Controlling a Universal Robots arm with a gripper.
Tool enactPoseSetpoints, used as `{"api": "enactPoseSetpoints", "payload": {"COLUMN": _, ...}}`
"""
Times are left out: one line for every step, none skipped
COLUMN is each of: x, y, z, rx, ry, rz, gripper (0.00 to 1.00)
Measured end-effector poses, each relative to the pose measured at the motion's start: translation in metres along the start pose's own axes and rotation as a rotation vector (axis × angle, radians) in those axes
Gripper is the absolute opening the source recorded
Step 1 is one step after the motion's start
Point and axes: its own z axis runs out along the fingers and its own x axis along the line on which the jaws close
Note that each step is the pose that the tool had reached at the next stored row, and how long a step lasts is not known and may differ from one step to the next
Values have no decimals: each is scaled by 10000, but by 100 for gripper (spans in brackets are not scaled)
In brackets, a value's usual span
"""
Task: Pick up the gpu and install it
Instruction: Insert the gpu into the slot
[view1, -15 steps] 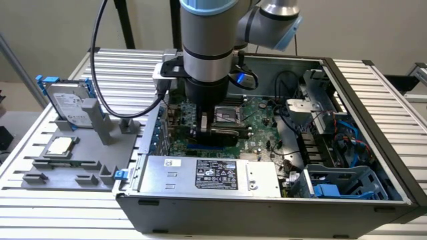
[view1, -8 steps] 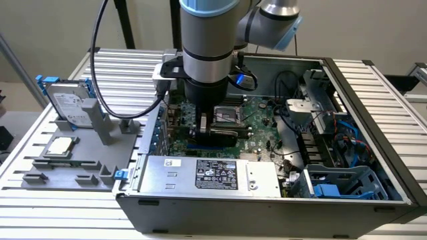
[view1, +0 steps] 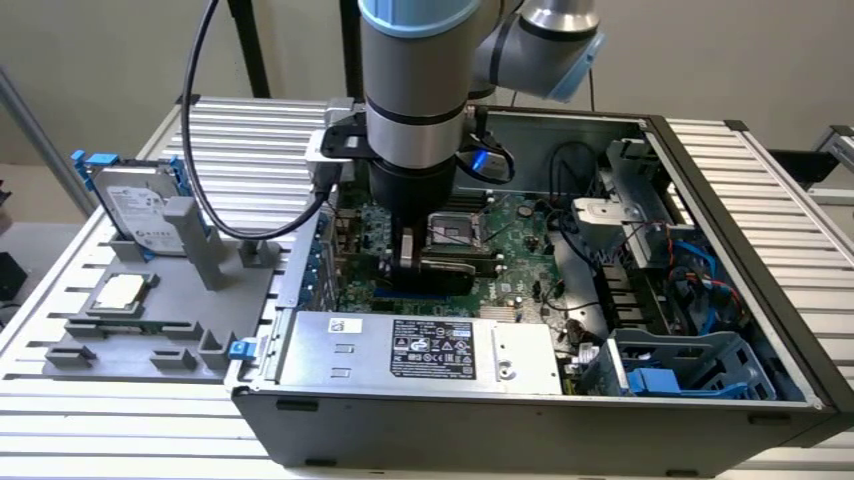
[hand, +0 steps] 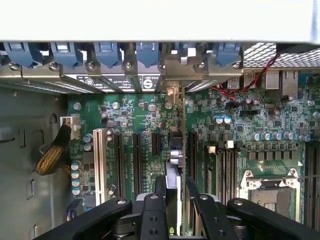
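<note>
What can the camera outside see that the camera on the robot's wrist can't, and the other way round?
Only the outside view shows the robot arm, the hard drive with blue rails standing on the grey holder, the small square chip and the silver power box.

Only the wrist view shows the white slot.

Both show the green main board inside the computer case, and the tool holding the gpu edge-on over the slots.
</note>
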Motion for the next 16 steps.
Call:
{"api": "enactPoseSetpoints", "payload": {"x": 0, "y": 0, "z": 1, "rx": 1, "ry": 2, "rz": -1, "gripper": 0}}
{"api": "enactPoseSetpoints", "payload": {"x": 0, "y": 0, "z": 1, "rx": 1, "ry": 6, "rz": -1, "gripper": 0}}
{"api": "enactPoseSetpoints", "payload": {"x": 0, "y": 0, "z": 2, "rx": 2, "ry": 14, "rz": 0, "gripper": 0}}
{"api": "enactPoseSetpoints", "payload": {"x": 0, "y": 0, "z": 2, "rx": 3, "ry": 28, "rz": 0, "gripper": 0}}
{"api": "enactPoseSetpoints", "payload": {"x": 0, "y": 0, "z": 2, "rx": 4, "ry": 47, "rz": 0, "gripper": 0}}
{"api": "enactPoseSetpoints", "payload": {"x": 0, "y": 0, "z": 1, "rx": 4, "ry": 70, "rz": 0, "gripper": 0}}
{"api": "enactPoseSetpoints", "payload": {"x": 0, "y": 0, "z": 1, "rx": 5, "ry": 90, "rz": 0, "gripper": 0}}
{"api": "enactPoseSetpoints", "payload": {"x": 0, "y": 0, "z": 2, "rx": 7, "ry": 108, "rz": 1, "gripper": 0}}
{"api": "enactPoseSetpoints", "payload": {"x": 0, "y": 0, "z": 3, "rx": 8, "ry": 127, "rz": 0, "gripper": 0}}
{"api": "enactPoseSetpoints", "payload": {"x": 0, "y": 0, "z": 5, "rx": 7, "ry": 143, "rz": 0, "gripper": 0}}
{"api": "enactPoseSetpoints", "payload": {"x": 1, "y": 0, "z": 10, "rx": 7, "ry": 147, "rz": 0, "gripper": 0}}
{"api": "enactPoseSetpoints", "payload": {"x": 1, "y": 0, "z": 15, "rx": 6, "ry": 149, "rz": 0, "gripper": 0}}
{"api": "enactPoseSetpoints", "payload": {"x": 1, "y": 0, "z": 20, "rx": 8, "ry": 148, "rz": 0, "gripper": 0}}
{"api": "enactPoseSetpoints", "payload": {"x": 0, "y": 0, "z": 24, "rx": 8, "ry": 149, "rz": 1, "gripper": 0}}
{"api": "enactPoseSetpoints", "payload": {"x": -1, "y": 0, "z": 28, "rx": 7, "ry": 150, "rz": 1, "gripper": 0}}
{"api": "enactPoseSetpoints", "payload": {"x": -3, "y": 1, "z": 31, "rx": 6, "ry": 152, "rz": 1, "gripper": 0}}
